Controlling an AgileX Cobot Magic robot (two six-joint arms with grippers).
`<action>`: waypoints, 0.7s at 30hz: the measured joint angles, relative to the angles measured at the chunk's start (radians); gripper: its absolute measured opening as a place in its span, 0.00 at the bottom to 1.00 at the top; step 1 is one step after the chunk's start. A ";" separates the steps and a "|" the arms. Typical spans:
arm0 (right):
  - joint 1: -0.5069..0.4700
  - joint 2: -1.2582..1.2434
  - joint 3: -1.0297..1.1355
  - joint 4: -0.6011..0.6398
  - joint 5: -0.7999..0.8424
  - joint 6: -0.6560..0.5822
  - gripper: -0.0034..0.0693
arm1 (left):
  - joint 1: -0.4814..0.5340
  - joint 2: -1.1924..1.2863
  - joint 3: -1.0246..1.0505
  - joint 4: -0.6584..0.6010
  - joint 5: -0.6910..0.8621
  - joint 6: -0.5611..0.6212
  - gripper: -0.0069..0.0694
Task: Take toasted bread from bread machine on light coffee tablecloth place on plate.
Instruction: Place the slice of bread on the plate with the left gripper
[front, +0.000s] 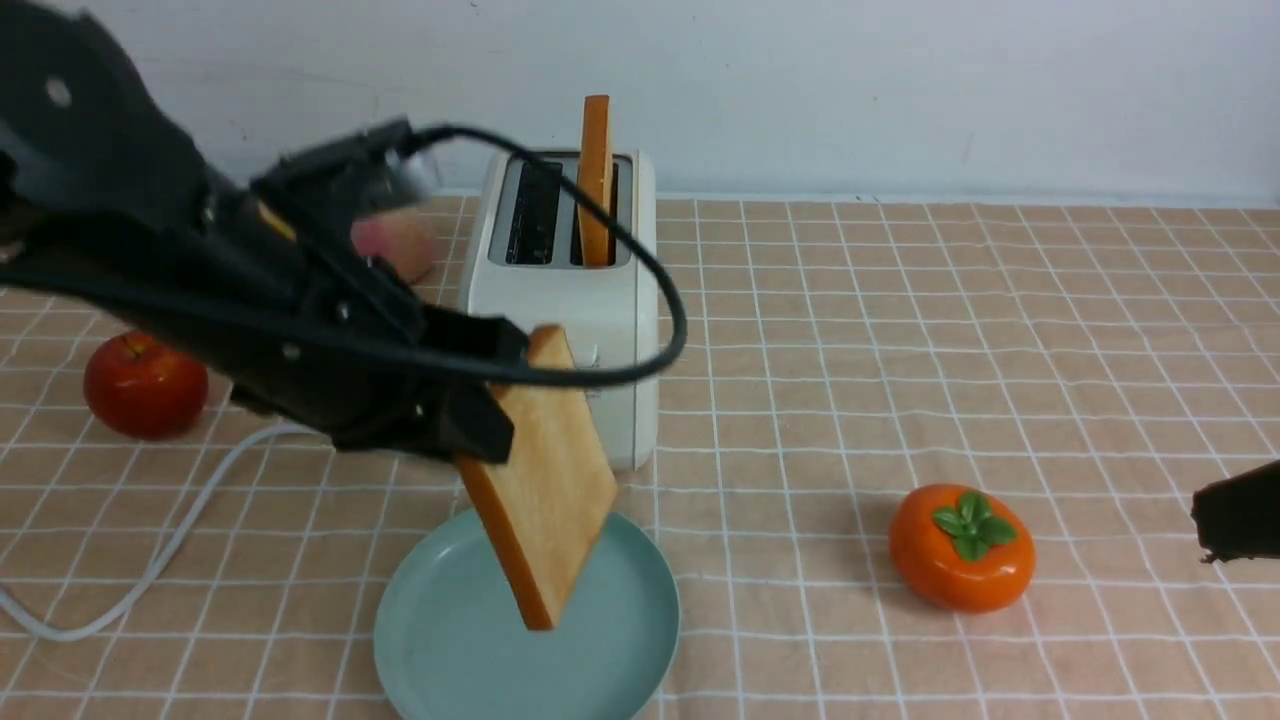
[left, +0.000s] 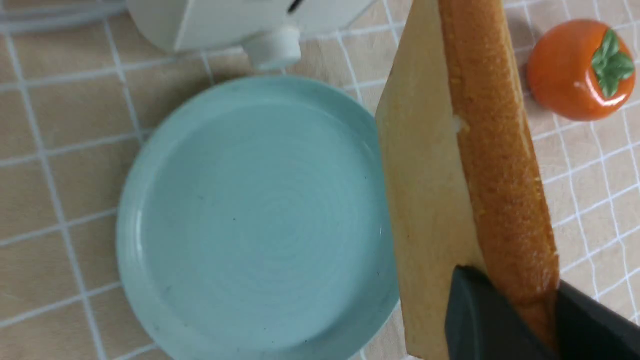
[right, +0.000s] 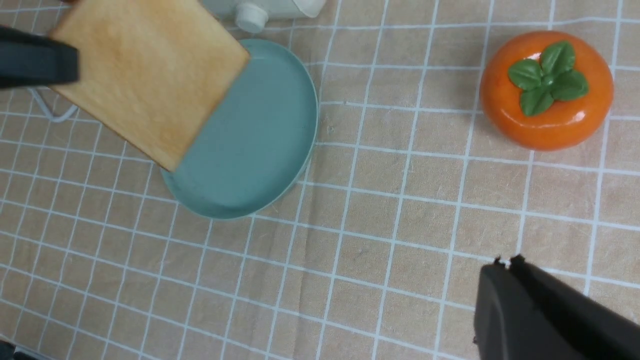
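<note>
My left gripper (front: 500, 400) is shut on one slice of toasted bread (front: 545, 480), holding it tilted in the air just above the pale blue-green plate (front: 450, 650). In the left wrist view the black fingers (left: 480, 320) clamp the slice's crust edge (left: 495, 150) beside the plate (left: 250, 220). A second slice (front: 596, 175) stands upright in the right slot of the cream bread machine (front: 565, 290) behind the plate. My right gripper (right: 505, 262) is shut and empty, high over the light coffee tablecloth (front: 900, 330) at the right.
An orange persimmon (front: 962, 545) sits on the cloth right of the plate. A red apple (front: 145, 385) lies at the left, with a pinkish fruit (front: 395, 245) behind my left arm. The toaster's white cord (front: 150, 570) trails across the left front.
</note>
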 joint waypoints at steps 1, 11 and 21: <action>0.000 0.000 0.000 0.000 0.000 0.000 0.05 | 0.000 0.000 0.064 -0.058 -0.071 0.037 0.18; 0.000 0.000 0.000 0.003 -0.010 0.000 0.06 | 0.000 0.043 0.231 -0.286 -0.313 0.158 0.18; 0.000 0.001 0.000 0.003 -0.014 0.000 0.06 | 0.001 0.144 0.231 -0.323 -0.301 0.171 0.21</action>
